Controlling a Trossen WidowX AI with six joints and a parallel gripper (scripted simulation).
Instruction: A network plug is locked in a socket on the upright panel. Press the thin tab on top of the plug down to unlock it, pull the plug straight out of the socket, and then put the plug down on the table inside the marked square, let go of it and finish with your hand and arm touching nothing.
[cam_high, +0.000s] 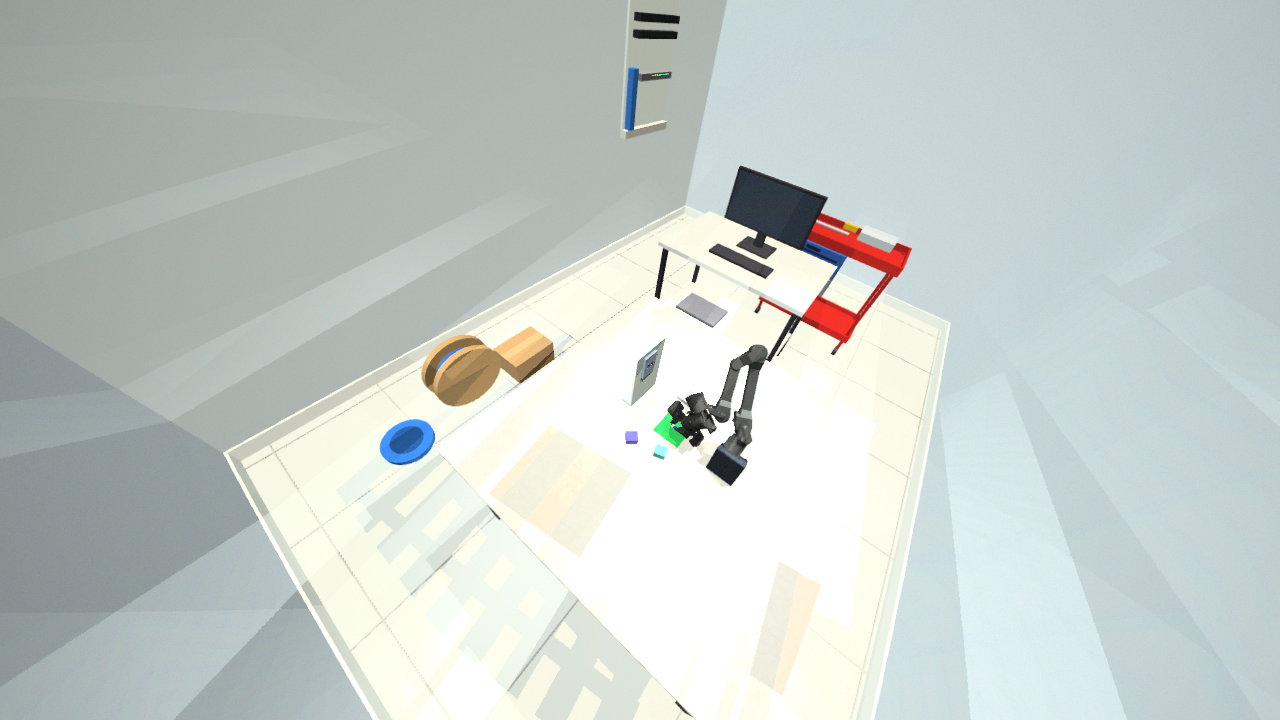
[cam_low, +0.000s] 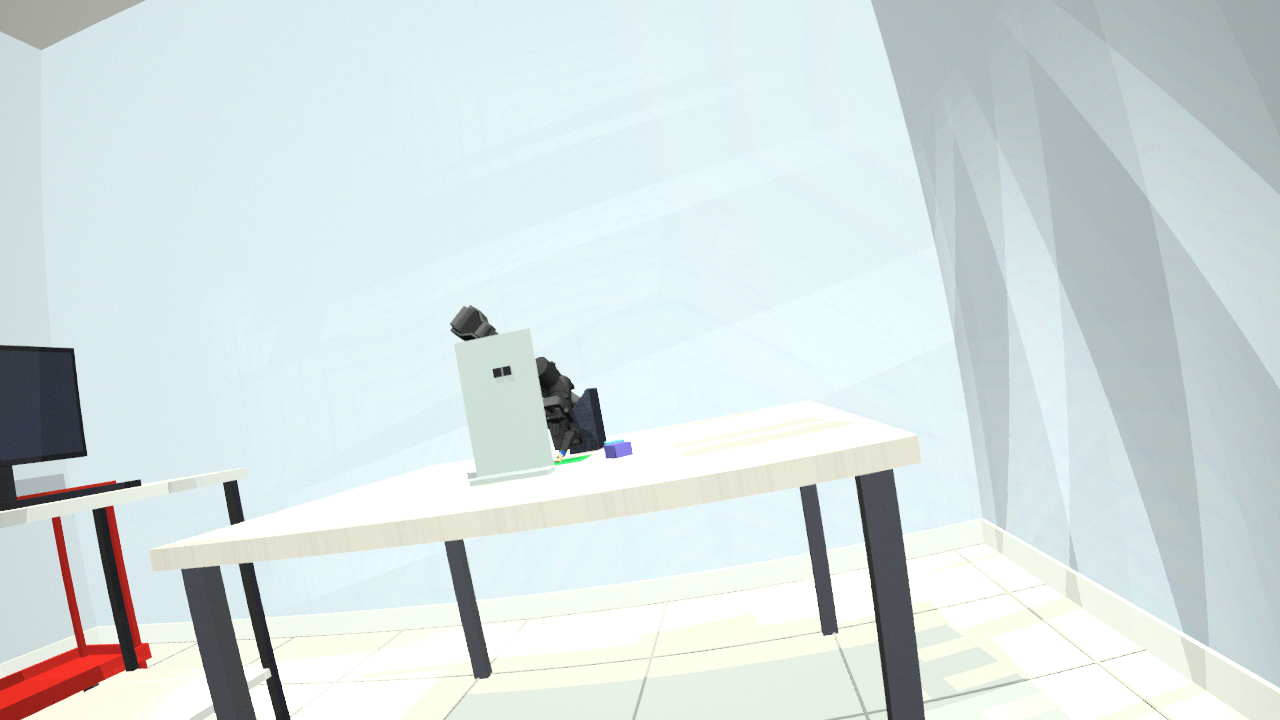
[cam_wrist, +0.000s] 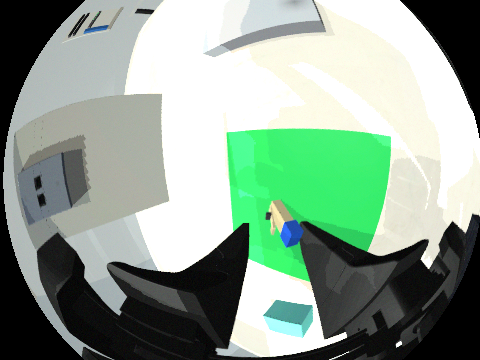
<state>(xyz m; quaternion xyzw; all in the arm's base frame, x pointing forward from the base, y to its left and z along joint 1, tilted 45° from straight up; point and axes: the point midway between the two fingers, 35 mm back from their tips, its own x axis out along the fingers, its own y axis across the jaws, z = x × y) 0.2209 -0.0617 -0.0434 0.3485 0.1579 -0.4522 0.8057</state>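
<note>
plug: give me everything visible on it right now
The plug is a small block, tan at its far end and blue at the near end, with a thin pale tab along one side. It is out of the panel and seen against the green marked square, near that square's front edge. The gripper has its fingers spread to either side of it with gaps showing, so it is released. In the exterior view it is only a speck, too small to read.
</note>
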